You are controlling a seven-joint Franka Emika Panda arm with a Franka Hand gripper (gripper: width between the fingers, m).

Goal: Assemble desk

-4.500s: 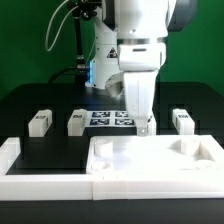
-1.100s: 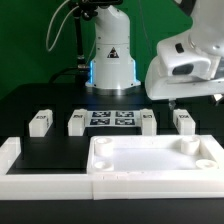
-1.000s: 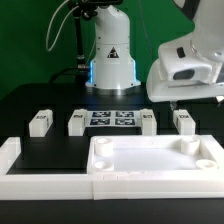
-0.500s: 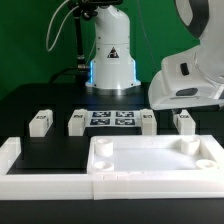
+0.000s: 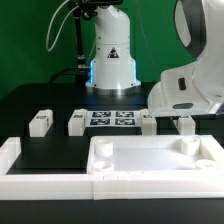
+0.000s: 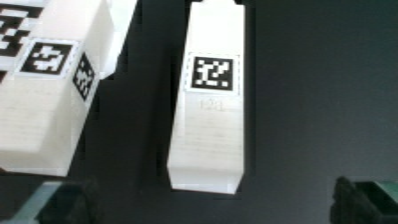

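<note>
The white desk panel [image 5: 150, 165] with corner sockets lies at the front. Behind it four small tagged leg blocks stand in a row: [image 5: 40, 122], [image 5: 77, 122], [image 5: 148, 122] and the one furthest to the exterior view's right [image 5: 185, 126]. My gripper [image 5: 185, 114] hangs just above that last leg, and the arm's white hand hides the leg's top. In the wrist view this leg [image 6: 214, 100] lies lengthwise between my dark fingertips [image 6: 366, 200], tag facing up. The gripper [image 6: 210, 205] is open and empty, with the jaws wide apart and clear of the leg.
The marker board [image 5: 112, 118] lies between the middle legs. A neighbouring tagged white piece [image 6: 45, 85] lies beside the leg in the wrist view. Long white bars [image 5: 40, 185] edge the black table at the front on the exterior view's left. The robot base [image 5: 110, 60] stands behind.
The arm has moved from the middle of the row to the exterior view's right. It has come over the rightmost leg. No part has moved.
</note>
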